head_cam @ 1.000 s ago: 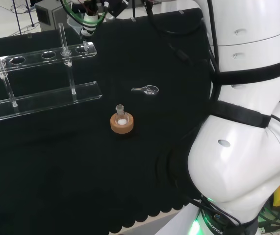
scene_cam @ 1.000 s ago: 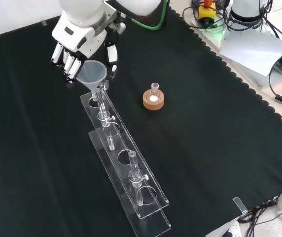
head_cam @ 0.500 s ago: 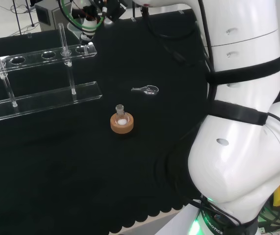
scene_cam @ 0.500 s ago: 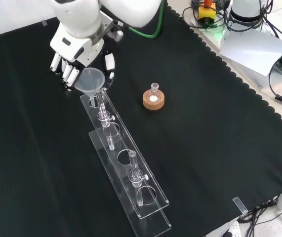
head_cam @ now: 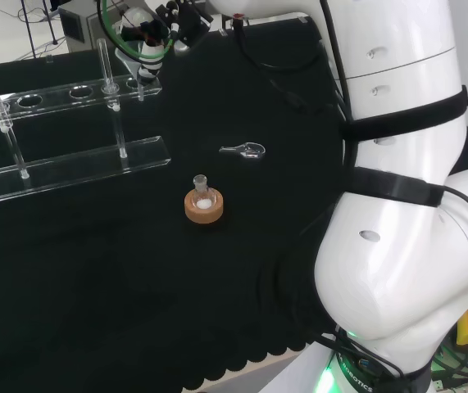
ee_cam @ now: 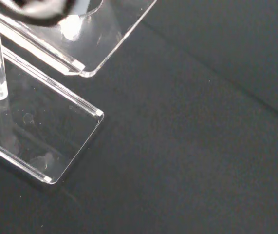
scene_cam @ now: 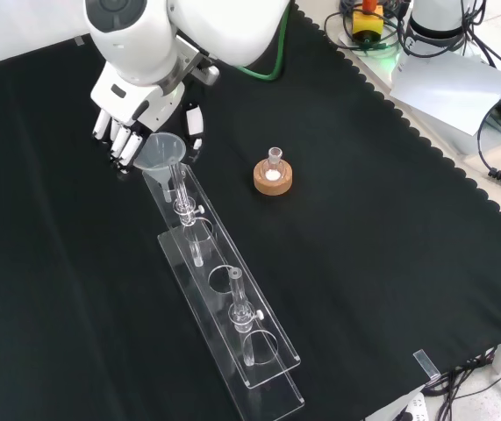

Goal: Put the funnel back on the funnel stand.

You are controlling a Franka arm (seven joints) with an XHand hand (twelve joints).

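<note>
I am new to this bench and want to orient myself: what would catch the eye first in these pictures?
In the front view, the hand at the upper left holds a clear funnel over the far end of the long clear funnel stand, which runs diagonally down the black cloth. To the right of them, a small flask sits in a cork ring.

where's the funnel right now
In the front view, the funnel sits upper left, at the far end of the clear stand, just below the robot hand.
</note>
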